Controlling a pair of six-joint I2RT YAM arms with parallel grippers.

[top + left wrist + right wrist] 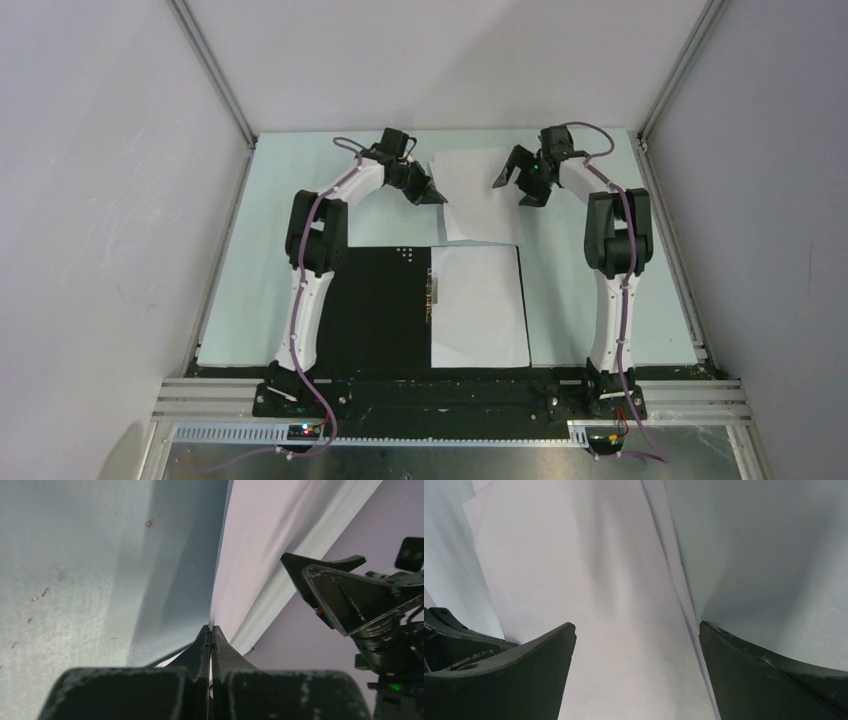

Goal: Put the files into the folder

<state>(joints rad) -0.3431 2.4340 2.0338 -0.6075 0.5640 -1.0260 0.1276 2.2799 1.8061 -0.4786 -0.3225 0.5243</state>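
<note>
We find the loose files at the upper centre of the top view, lying on the table between the two grippers. They overlap a little askew, and the right wrist view shows more than one paper edge. Their long axis seems to run from top to bottom of the frame, though the slant of the view makes this hard to judge.

The folder lies open directly below them at lower centre, its black inside up. One sheet already covers its right half. We judge that the coming move must carry the remaining paper straight down the frame.

The left gripper has its jaws pressed tight together, and its tips meet the left edge of the files. That edge runs right into the tips in the left wrist view. We cannot tell whether the paper is actually caught between them or only touched.

The right gripper stands wide apart over the right part of the files and holds nothing. The paper shows below and between its fingers, and the right edge runs toward its right finger.

The left arm is the nearer one, already at the paper. The right hangs above it.
</note>
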